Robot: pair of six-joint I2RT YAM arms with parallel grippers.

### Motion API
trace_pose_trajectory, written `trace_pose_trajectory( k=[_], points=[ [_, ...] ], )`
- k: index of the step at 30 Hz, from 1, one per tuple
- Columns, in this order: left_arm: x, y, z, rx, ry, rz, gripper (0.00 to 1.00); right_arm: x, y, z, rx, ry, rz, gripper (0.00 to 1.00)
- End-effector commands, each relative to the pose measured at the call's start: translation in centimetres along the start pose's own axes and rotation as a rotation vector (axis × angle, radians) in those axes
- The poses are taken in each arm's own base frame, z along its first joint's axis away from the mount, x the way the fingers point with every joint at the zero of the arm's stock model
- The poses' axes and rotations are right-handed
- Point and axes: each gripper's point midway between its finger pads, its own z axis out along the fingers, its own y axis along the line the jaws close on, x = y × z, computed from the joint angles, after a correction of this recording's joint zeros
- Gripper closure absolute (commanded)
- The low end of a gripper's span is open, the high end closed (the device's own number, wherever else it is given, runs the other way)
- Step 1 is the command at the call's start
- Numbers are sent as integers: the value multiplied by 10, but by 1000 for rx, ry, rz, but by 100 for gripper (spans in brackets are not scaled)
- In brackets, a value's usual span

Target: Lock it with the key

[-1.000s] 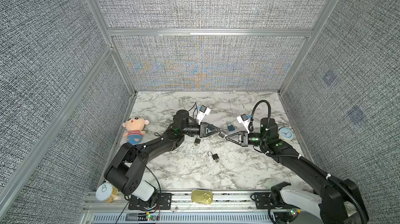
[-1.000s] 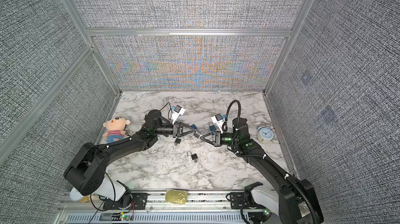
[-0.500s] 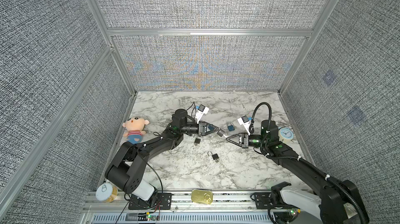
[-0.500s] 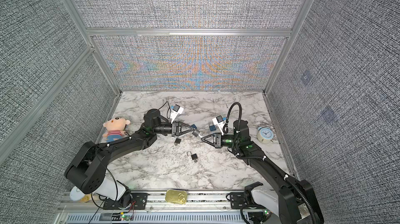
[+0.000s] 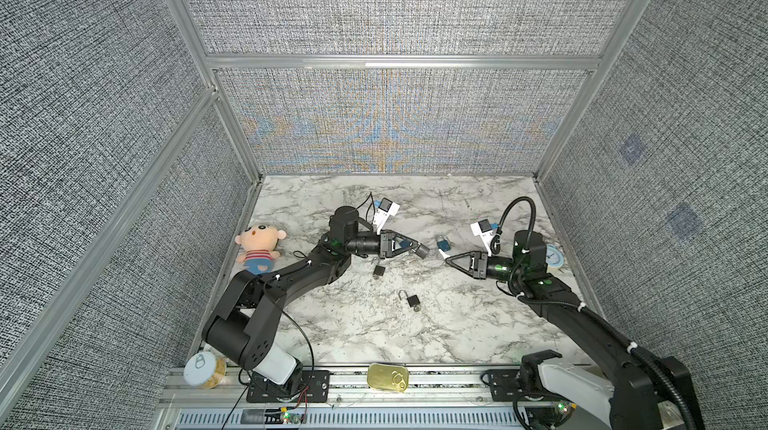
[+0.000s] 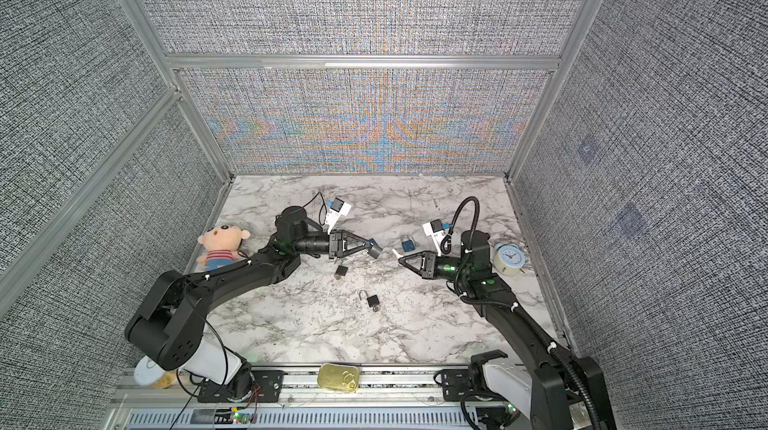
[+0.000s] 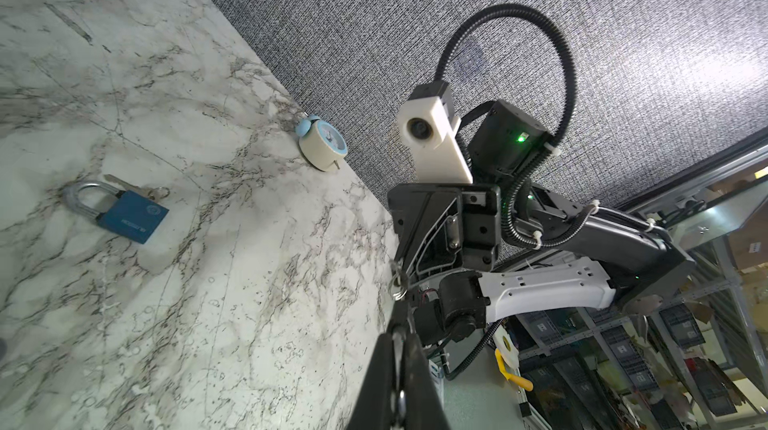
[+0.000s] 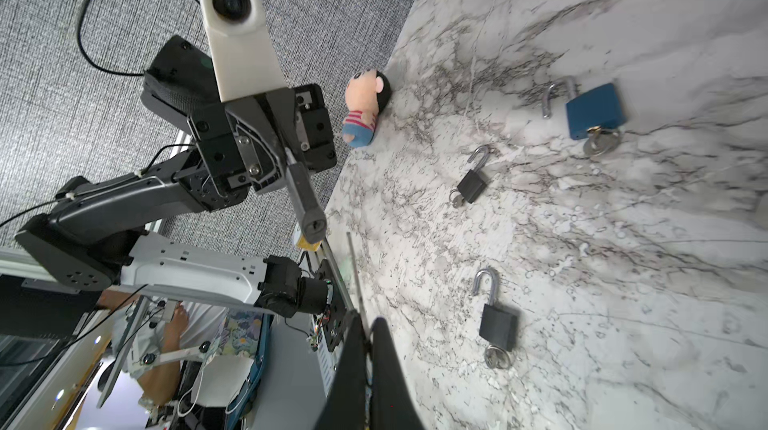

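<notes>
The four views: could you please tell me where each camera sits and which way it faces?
Top views: high at the front, looking down on the marble table; left arm and right arm show, left gripper facing right gripper.
Left wrist: on the left arm, looking past its fingers at the right gripper, blue padlock and alarm clock.
Right wrist: on the right arm, looking past its fingers at the left gripper's grey padlock and the plush doll.
Shared: both wrist views show a blue padlock, but not the same one.

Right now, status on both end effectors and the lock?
Left end effector shut on grey padlock, keyhole outward. Right end effector shut on key, already pulled out of the padlock. Nothing between them; blue padlock on table alongside.
</notes>
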Motion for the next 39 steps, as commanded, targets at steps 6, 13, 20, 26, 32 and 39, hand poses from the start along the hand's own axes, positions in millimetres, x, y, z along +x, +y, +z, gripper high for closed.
trace_pose_trajectory(
  k=[6,13,20,26,32,39],
  points=[
    [39,28,44,-85,184,-22,100,-17,-67,-31,262,-127,183,100],
    [61,60,77,-134,303,-78,100,-22,-75,-45,337,-191,154,100],
    [73,94,106,-192,389,-117,100,-24,-71,-49,350,-199,126,100],
    [84,107,129,-197,457,-138,100,-25,-68,-50,352,-185,110,100],
    [93,115,144,-197,504,-151,100,-24,-67,-50,352,-183,107,100],
    [98,119,160,-191,537,-160,100,-24,-69,-50,355,-178,111,100]
  ],
)
